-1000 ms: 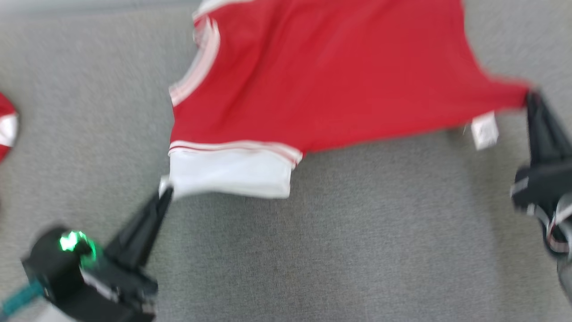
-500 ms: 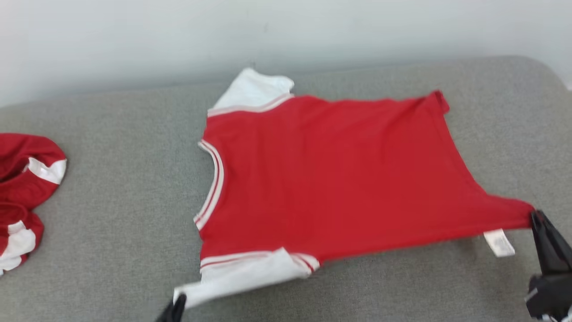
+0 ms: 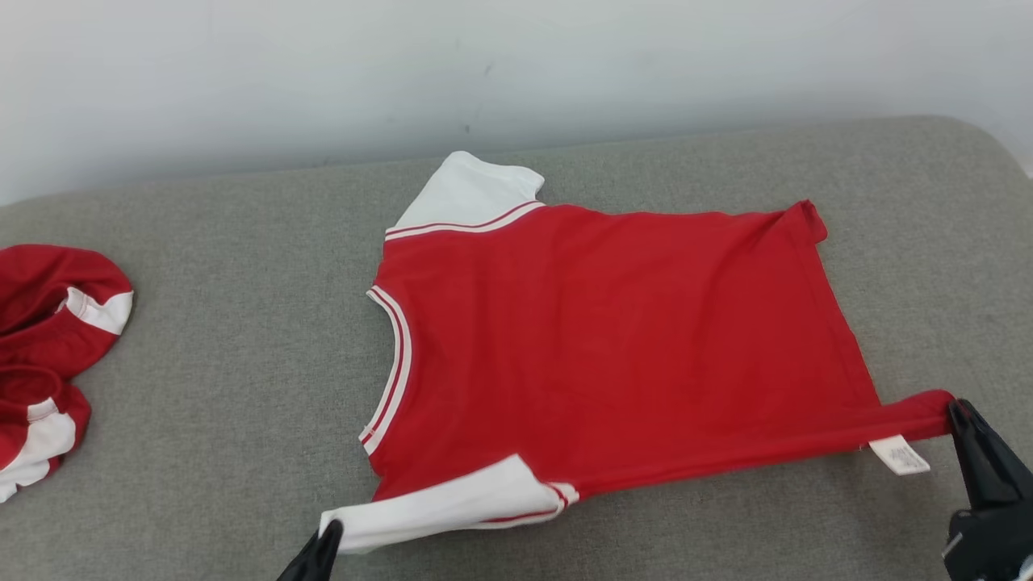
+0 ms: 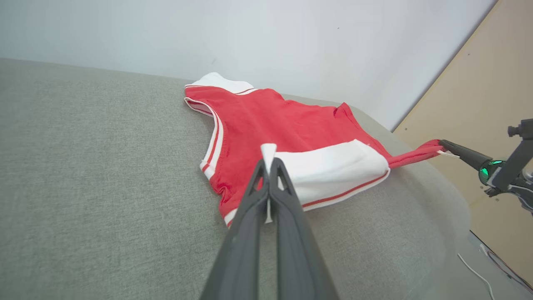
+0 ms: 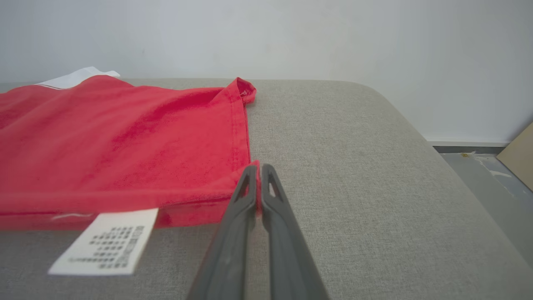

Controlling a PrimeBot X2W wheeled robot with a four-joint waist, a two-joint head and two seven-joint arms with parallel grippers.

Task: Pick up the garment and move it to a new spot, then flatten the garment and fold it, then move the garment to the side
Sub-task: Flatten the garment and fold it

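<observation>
Tipped upward since a second ago, the head camera now takes in the wall (image 3: 516, 73). The red garment (image 3: 613, 339) lies spread flat on the grey cushion (image 3: 202, 452) (neckline toward the robot's left). The left claw (image 3: 329, 537) stays pressed together on the near white sleeve (image 3: 452, 504), at its tip. The right claw (image 3: 956, 407) pinches the near hem corner, just beside the label (image 3: 900, 456). A second crumpled garment (image 3: 48, 323) lies well apart, far left.
</observation>
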